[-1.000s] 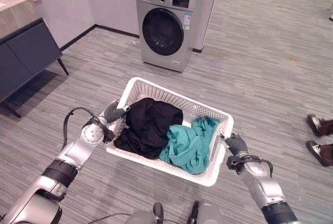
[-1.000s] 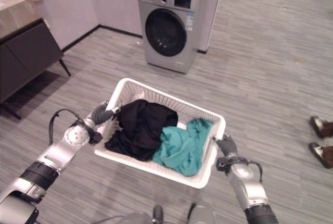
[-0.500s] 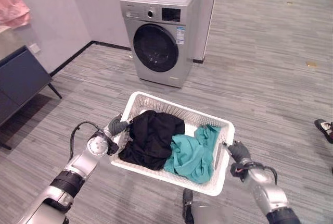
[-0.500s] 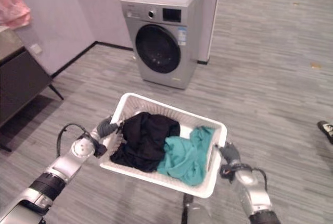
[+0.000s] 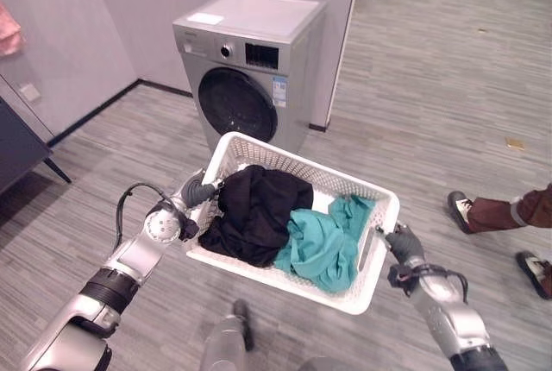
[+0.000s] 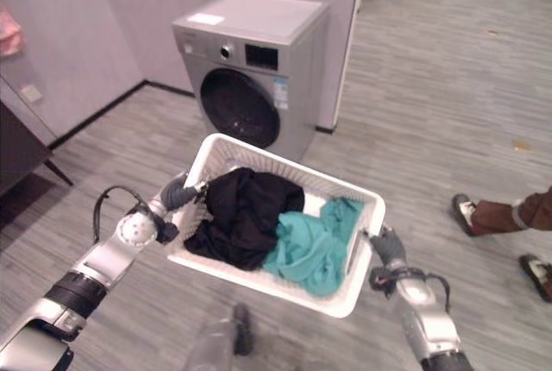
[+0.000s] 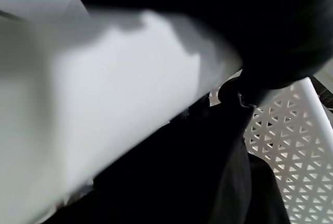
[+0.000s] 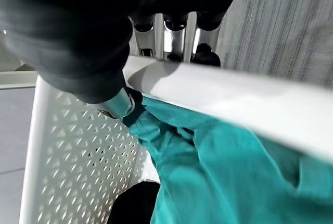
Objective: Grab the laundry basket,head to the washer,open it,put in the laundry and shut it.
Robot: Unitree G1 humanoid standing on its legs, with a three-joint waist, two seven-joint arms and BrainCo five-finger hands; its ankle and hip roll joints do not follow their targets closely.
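The laundry basket (image 5: pixel 369 207) is clamped at both short ends by the left robot hand (image 5: pixel 197 190) and right robot hand (image 5: pixel 404 243); the washer (image 5: pixel 244 73), door closed, lies straight ahead, upper centre.

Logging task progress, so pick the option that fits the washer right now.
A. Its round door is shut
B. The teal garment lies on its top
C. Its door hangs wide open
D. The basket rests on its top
A: the washer shows its round dark door flush with the front, and the white basket with the black and teal laundry is in the left hand and right hand.
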